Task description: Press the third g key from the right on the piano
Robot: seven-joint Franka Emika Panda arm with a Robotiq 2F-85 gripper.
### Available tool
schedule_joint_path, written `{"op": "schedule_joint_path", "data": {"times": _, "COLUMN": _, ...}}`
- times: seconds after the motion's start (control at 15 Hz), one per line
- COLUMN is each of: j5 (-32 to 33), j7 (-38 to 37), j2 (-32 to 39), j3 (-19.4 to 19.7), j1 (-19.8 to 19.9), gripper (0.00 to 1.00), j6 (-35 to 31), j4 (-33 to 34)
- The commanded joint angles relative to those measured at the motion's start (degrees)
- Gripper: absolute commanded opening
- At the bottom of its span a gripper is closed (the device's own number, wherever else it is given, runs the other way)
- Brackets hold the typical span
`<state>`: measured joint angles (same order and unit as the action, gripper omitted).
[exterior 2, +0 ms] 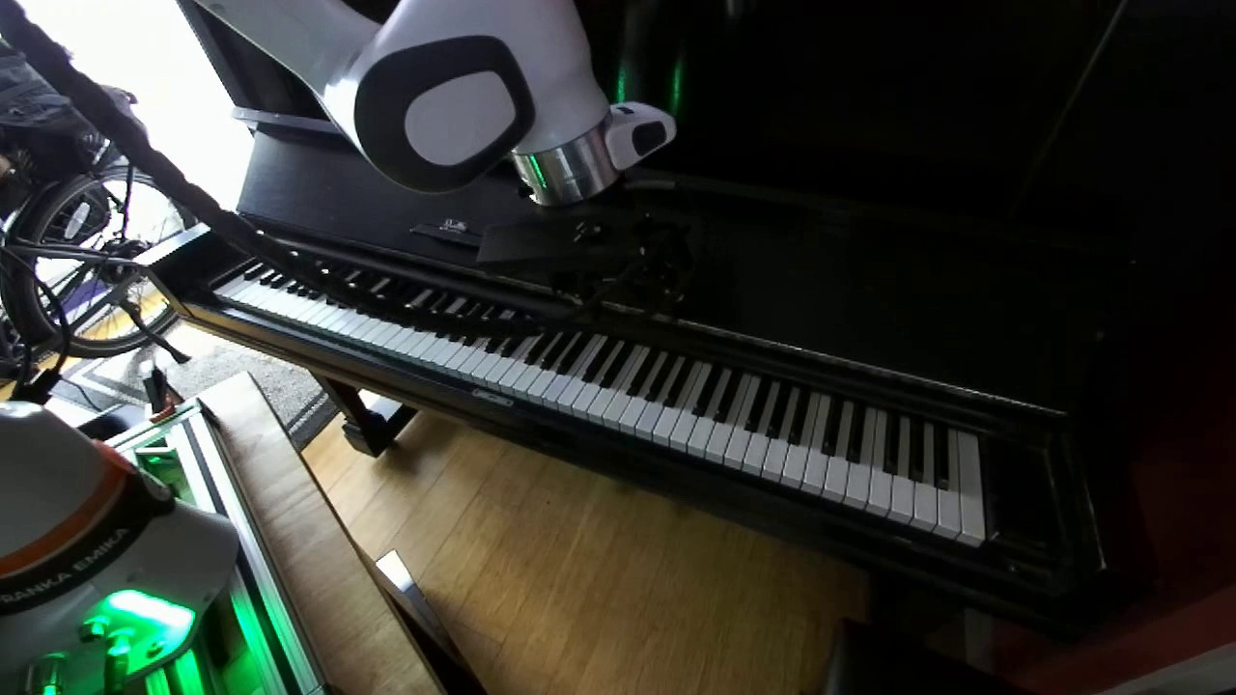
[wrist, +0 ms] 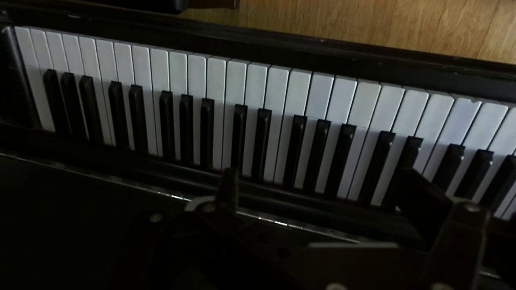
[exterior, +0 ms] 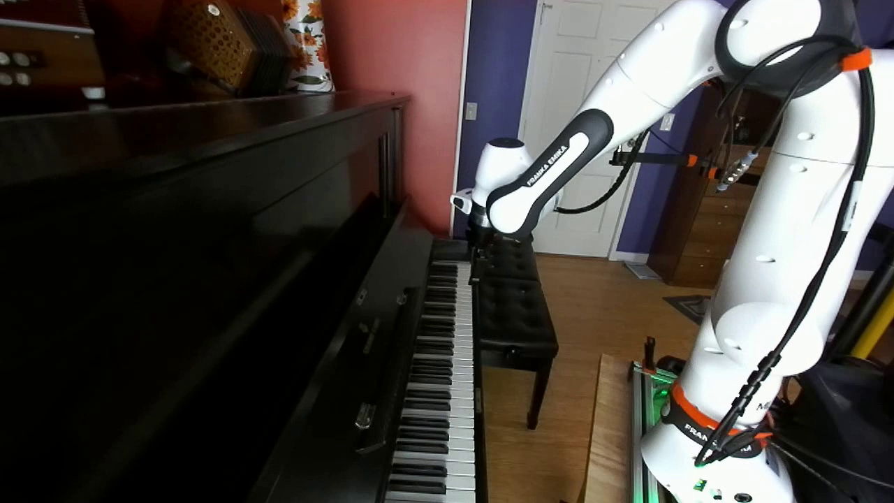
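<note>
As your white arm with dark joint covers extends across to the large glossy black upright piano, which fills the left of an exterior view, your dark two-fingered gripper hangs near the long row of white and black keys. You have its jaws spread wide: in the wrist view the tips stand well apart, with keys visible between them. Whether either tip touches a key, you cannot tell. A black tufted bench stands near the piano, on the brown wooden floor.
</note>
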<state>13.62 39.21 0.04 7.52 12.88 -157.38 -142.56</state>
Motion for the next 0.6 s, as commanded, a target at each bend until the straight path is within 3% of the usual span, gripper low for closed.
{"op": "schedule_joint_path", "data": {"times": 0.0, "j5": 3.42, "j7": -2.85, "j2": -5.55, "j3": 1.15, "j1": -0.90, "gripper": 1.00, "j6": -2.68, "j4": -4.59}}
{"op": "schedule_joint_path", "data": {"times": 0.53, "j5": 3.88, "j7": -3.30, "j2": -7.27, "j3": 1.50, "j1": -1.48, "gripper": 1.00, "j6": -2.83, "j4": -4.59}}
